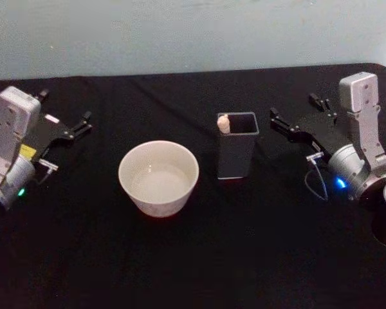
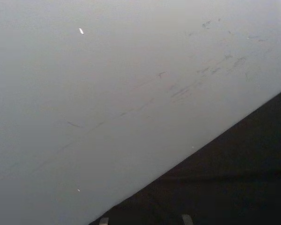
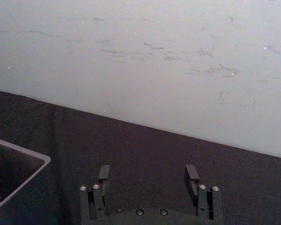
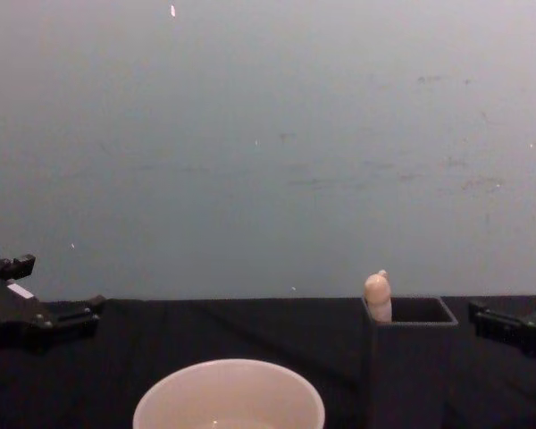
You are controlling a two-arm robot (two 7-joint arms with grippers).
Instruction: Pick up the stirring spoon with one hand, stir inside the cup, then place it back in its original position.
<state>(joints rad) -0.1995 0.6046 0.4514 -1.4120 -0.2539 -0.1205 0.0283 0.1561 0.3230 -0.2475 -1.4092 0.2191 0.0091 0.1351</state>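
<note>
2 vessels stand side by side on the black cloth-covered table (image 1: 193, 270), close together but apart. Nearest is the cup (image 1: 158, 177), a wide, round, cream-white bowl shape with a thin rim and smooth matte walls; a pale sheen shows at its bottom, and I cannot tell whether it holds liquid. Just to its right and slightly farther back stands the holder (image 1: 236, 153), a dark grey, square-sectioned, thin-walled box, narrower and taller than the cup. The stirring spoon (image 1: 224, 123) stands inside it at the corner nearest the cup, long axis near upright, its rounded cream-beige knob pointing up just above the rim; the bowl end is hidden inside. No writing can be read on either vessel.

Level with these, at the table's left side, the left gripper (image 1: 74, 126) hovers with its black fingers apart and nothing between them; a yellow label on its wrist is illegible. At the right side, the right gripper (image 1: 300, 114) likewise has its fingers spread wide and empty, near the holder but not touching. Beyond the table's far edge rises a plain, scuffed grey-blue wall (image 4: 268, 143).
</note>
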